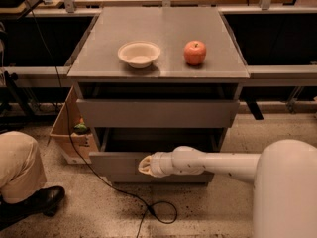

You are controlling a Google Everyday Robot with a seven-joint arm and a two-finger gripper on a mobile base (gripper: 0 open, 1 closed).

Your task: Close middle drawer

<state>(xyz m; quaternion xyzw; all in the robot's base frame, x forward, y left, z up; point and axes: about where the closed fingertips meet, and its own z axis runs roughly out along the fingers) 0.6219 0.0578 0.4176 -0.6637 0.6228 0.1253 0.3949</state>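
Middle drawer point(115, 164) stands pulled out below the taller-fronted drawer point(158, 113), your hand point(145, 165) (closed) touching its slim front; with the arm point(223, 162) lying nearly along that plain front, your push may skid sideways or skew and jam the drawer.
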